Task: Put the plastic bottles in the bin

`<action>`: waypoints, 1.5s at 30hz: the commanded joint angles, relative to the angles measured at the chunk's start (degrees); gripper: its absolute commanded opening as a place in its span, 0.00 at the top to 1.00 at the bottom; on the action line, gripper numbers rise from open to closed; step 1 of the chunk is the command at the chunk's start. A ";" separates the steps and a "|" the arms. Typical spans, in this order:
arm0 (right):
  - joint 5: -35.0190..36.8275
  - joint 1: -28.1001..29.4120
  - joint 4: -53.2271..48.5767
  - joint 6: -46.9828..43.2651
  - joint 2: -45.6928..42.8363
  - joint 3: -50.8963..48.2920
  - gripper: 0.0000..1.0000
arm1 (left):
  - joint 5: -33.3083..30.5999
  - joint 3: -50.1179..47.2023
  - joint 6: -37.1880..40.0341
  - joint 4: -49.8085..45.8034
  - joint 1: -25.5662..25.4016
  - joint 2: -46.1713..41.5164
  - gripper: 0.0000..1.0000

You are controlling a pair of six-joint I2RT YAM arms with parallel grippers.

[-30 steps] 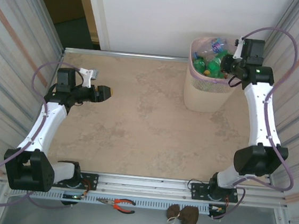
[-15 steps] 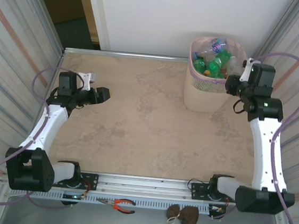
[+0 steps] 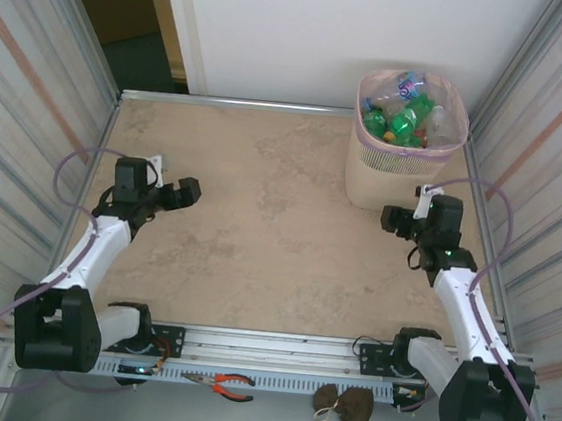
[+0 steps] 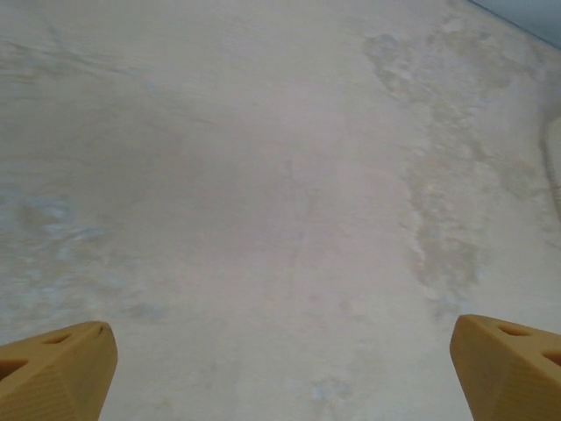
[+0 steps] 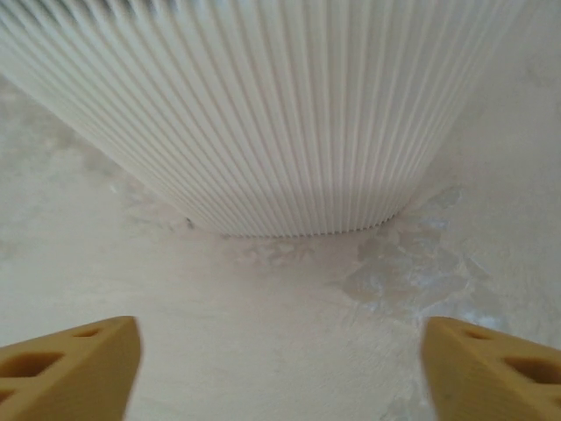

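The bin (image 3: 393, 178), beige with a pink liner, stands at the table's back right. Several plastic bottles (image 3: 403, 119), green and clear, lie piled inside it up to the rim. My right gripper (image 3: 392, 220) hovers low just in front of the bin, open and empty. In the right wrist view its yellow fingertips (image 5: 70, 364) flank bare table, with the bin's ribbed wall (image 5: 263, 114) close ahead of the right gripper (image 5: 280, 368). My left gripper (image 3: 184, 192) sits at the left side of the table, open and empty. The left gripper (image 4: 280, 368) faces bare mottled tabletop.
Striped curtains close in the left and right sides, and a white wall stands behind. Orange-handled pliers (image 3: 232, 386) and a brown pouch (image 3: 346, 404) lie on the front rail near the arm bases.
My right gripper has left its spot over the bin, dropped down in front of it, and opened. The left gripper has opened wider and drawn back slightly.
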 commanded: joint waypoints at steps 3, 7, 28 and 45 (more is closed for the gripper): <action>3.02 -0.45 23.65 -1.20 6.47 -5.49 0.01 | -12.16 -5.49 4.92 10.75 0.35 -2.71 0.01; 4.03 -0.32 36.39 -0.46 13.20 -9.33 0.01 | -13.41 -11.22 11.02 21.33 0.08 -3.49 0.01; 0.63 -2.72 57.23 -2.97 30.66 -12.21 0.01 | -2.13 -17.11 22.37 58.72 -0.44 21.54 0.01; 3.31 -3.16 53.82 -1.36 31.78 -9.74 0.01 | -4.92 -14.90 21.31 55.06 -0.60 21.85 0.01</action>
